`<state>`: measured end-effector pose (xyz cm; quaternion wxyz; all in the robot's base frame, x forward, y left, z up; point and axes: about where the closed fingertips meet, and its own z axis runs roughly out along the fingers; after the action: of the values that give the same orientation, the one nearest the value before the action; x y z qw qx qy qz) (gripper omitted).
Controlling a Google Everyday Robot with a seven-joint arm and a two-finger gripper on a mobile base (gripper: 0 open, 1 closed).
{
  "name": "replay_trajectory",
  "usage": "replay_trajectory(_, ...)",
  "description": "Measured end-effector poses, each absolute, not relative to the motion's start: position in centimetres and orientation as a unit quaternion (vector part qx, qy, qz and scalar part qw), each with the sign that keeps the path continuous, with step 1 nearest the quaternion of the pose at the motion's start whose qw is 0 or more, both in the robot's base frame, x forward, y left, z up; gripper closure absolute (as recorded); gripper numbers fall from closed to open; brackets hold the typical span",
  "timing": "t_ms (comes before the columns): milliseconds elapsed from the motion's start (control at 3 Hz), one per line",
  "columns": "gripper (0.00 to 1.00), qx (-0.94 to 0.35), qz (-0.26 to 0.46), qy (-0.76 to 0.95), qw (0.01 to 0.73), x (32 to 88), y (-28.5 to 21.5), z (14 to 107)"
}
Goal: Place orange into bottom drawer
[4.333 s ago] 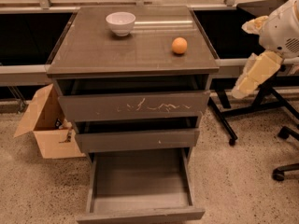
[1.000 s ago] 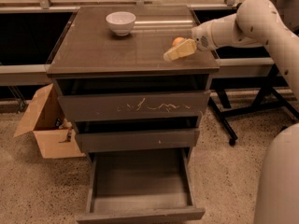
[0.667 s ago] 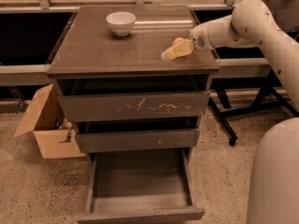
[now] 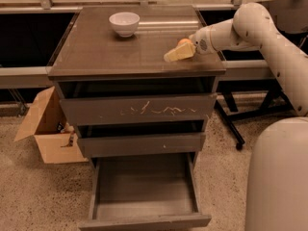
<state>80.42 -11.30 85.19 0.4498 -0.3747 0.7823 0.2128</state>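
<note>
The orange (image 4: 184,42) sits on the right side of the cabinet top (image 4: 106,52), mostly hidden behind my gripper. My gripper (image 4: 179,53) reaches in from the right on the white arm (image 4: 250,25) and is low over the top, right at the orange and covering its front. The bottom drawer (image 4: 144,189) is pulled out at floor level, with its grey inside empty. The middle drawer (image 4: 142,144) and the scratched top drawer (image 4: 139,110) are shut.
A white bowl (image 4: 124,23) stands at the back left of the cabinet top. An open cardboard box (image 4: 45,129) is on the floor to the left. Black chair legs (image 4: 236,124) are to the right, and my white body (image 4: 279,177) fills the lower right.
Since 4.3 s ago my arm has swung in from the right to the orange. Over the last second the gripper has barely shifted and still covers most of the orange.
</note>
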Motion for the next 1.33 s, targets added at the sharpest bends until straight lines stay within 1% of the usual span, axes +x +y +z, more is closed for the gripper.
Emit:
replay_trajectory(333,0.39,-0.375,0.219,0.781,0.448,80.6,-10.8,84.8)
replay_trajectory(667,0.71,-0.391,0.241,0.756,0.466,79.7,-9.5,86.5)
replay_trajectory(1000,0.99,-0.423,0.265,0.711,0.495,77.8,-7.7,89.9)
replay_trajectory(1333,1.00,-0.469,0.303,0.647,0.519,75.0,-4.3,93.2)
